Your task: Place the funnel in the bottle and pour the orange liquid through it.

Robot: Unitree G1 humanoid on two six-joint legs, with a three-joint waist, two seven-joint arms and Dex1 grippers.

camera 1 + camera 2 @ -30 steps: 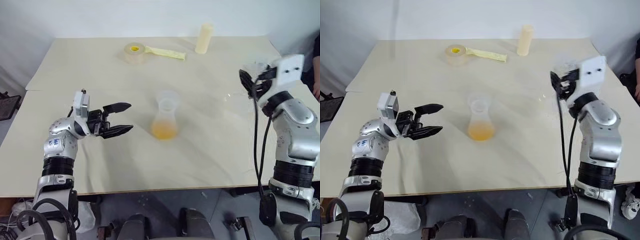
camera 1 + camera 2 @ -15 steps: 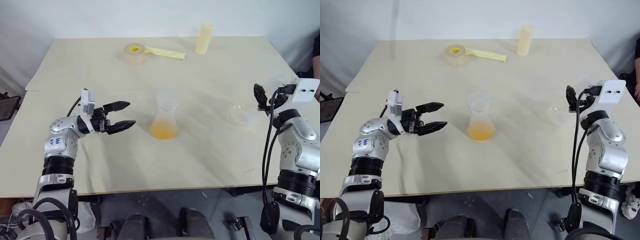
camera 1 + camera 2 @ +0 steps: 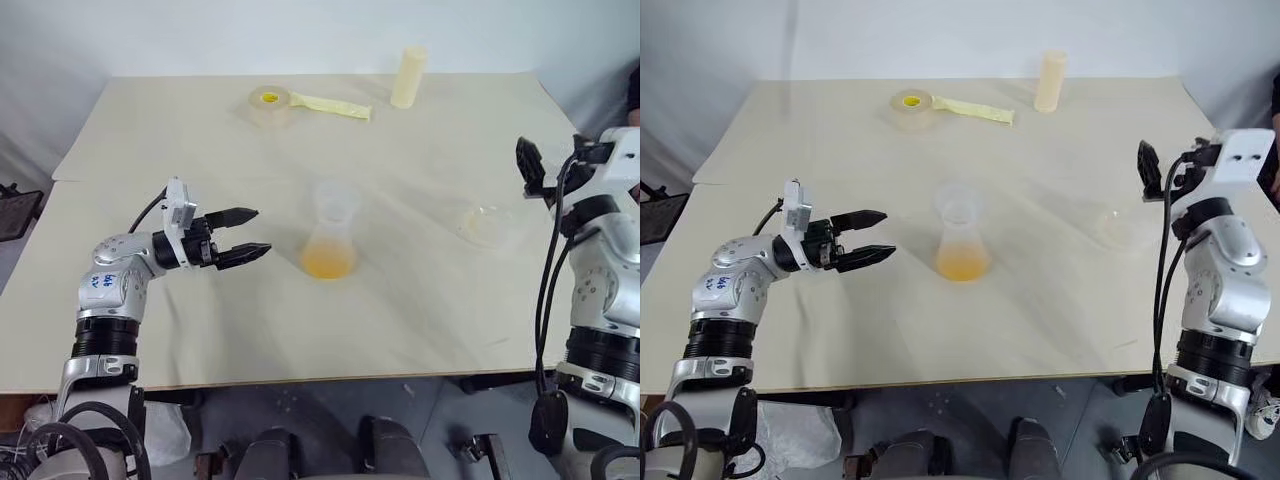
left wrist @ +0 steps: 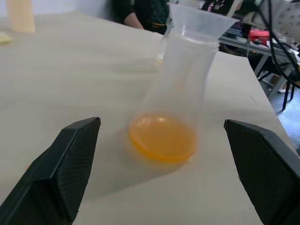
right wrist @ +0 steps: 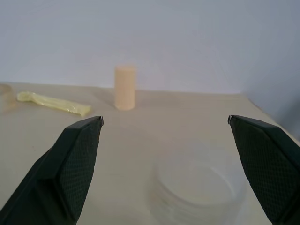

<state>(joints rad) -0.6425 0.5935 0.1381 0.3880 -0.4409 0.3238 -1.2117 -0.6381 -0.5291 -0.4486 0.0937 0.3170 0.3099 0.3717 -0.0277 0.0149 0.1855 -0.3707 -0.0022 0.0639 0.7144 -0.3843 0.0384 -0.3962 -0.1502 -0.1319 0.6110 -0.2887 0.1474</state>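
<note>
Head views: the bottle [image 3: 329,238] stands mid-table, funnel [image 3: 336,200] seated in its neck, orange liquid [image 3: 328,262] pooled at the base. Left gripper [image 3: 243,235] gapes beside it; right gripper [image 3: 1148,170] is spread near a clear container [image 3: 1121,226].

Left wrist view: thin, light, probably slippery plastic; likely best gripped at the waist.

Right wrist view: black fingers [image 5: 77,161] stand wide.

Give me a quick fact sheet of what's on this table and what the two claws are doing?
bottle: clear, upright mid-table
funnel: seated in the bottle's neck
orange liquid: shallow pool in the bottle's base
clear container: on the table, right side
left gripper: open, aimed at the bottle, not touching
right gripper: open, empty, near the container
far edge: tape roll, cream cylinder
</note>
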